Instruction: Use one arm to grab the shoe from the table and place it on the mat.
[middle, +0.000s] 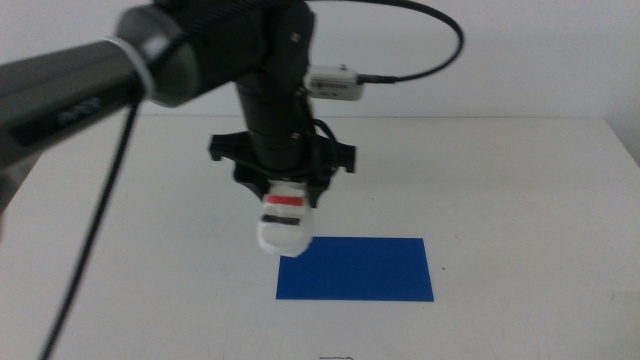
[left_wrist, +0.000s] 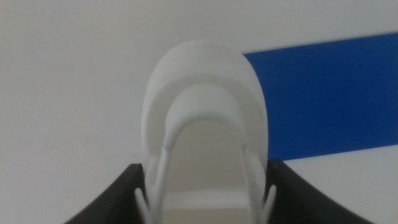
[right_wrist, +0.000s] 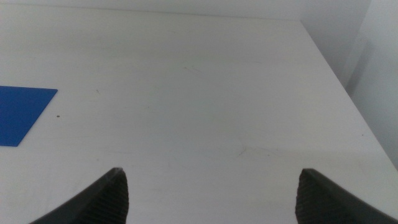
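The middle camera looks forward and down over the table (middle: 520, 180), the left wrist camera hangs close above the shoe (left_wrist: 205, 124), the right wrist camera skims low, and all three catch the mat (middle: 355, 268).

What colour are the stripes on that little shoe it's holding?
The white shoe has red and black straps, seen best in the middle view, gripped by the left pincer.

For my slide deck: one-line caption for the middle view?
Left gripper holds the white shoe above the table, beside the blue mat.
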